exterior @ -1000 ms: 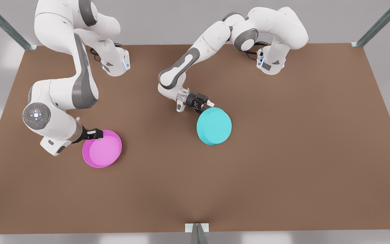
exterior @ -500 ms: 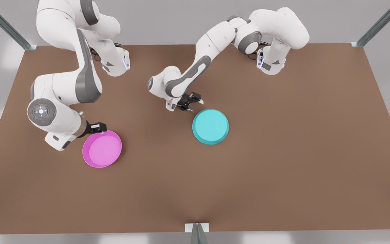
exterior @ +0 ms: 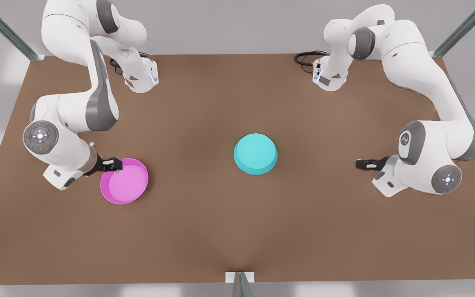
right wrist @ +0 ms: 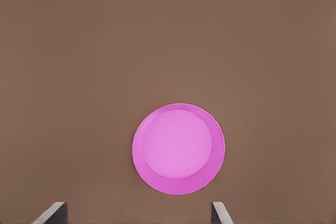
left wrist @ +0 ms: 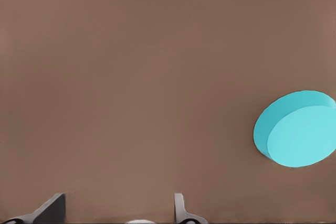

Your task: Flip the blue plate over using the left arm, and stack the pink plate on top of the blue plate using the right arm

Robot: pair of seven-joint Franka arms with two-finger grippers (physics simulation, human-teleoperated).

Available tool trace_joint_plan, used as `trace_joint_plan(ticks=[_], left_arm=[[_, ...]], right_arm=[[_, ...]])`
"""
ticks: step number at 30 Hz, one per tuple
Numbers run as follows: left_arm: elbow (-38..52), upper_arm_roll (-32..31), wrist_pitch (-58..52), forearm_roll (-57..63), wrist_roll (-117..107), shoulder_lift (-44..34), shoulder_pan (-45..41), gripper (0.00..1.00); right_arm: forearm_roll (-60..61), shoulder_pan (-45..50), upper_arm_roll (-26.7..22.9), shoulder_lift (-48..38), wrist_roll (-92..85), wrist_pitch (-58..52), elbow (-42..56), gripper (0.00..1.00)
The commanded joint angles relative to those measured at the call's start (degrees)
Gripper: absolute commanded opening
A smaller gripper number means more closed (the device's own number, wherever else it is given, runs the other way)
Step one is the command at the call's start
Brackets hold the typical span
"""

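Brown table (exterior: 237, 231) (unlabelled): blue plate (exterior: 255, 154) upside down, pink plate (exterior: 124, 180) upright.

From where I stand, no word, number or brand can be read on anything here. The one sign is a small three-spoke emblem on the grey joint cap (exterior: 405, 138) of the arm at the front view's right.

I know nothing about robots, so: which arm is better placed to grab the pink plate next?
The right arm: the right gripper is open beside the pink plate, while the left gripper waits far off, open.
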Motion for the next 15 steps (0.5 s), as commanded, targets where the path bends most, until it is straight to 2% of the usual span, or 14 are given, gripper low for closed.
trace_joint_plan(ticks=[1, 4, 5, 6, 8, 11, 13, 15], left_arm=[[-1.3, 0.0, 0.0, 1.1, 0.0, -2.1, -0.1, 1.00], [-10.3, -0.3, 2.5, 4.0, 0.4, -14.3, -0.6, 1.00], [-18.5, -1.4, 7.7, 6.8, 4.2, -20.6, -0.5, 1.00], [-22.7, -2.1, 11.8, 7.8, 5.4, -21.9, -0.1, 1.00], [-23.1, -2.5, 13.0, 7.8, 8.2, -20.8, 1.0, 1.00], [-22.9, -2.5, 12.7, 7.8, 8.2, -19.3, 0.6, 1.00], [-22.8, -2.4, 12.9, 7.8, 8.2, -18.3, 0.6, 1.00], [-22.8, -2.4, 12.9, 7.8, 8.2, -17.8, 0.6, 1.00]], right_arm=[[0.3, 0.0, 0.0, -0.1, 0.1, 0.0, 0.0, 1.00], [-0.2, -0.5, 0.2, 1.8, -0.2, 0.4, -0.4, 1.00], [-0.9, -0.7, 0.1, 7.6, -0.4, 0.5, -0.9, 1.00], [-2.8, -1.6, 0.0, 9.6, -0.7, 0.9, -1.6, 1.00], [1.2, -6.8, 0.3, 9.2, -0.7, 7.0, -7.9, 1.00], [2.3, -10.6, 0.4, 7.2, -5.8, 5.6, -10.9, 1.00], [2.3, -17.7, 0.4, 7.1, -10.7, 6.5, -12.8, 1.00], [3.5, -20.6, 0.4, 6.6, -13.0, 6.5, -16.8, 1.00]])
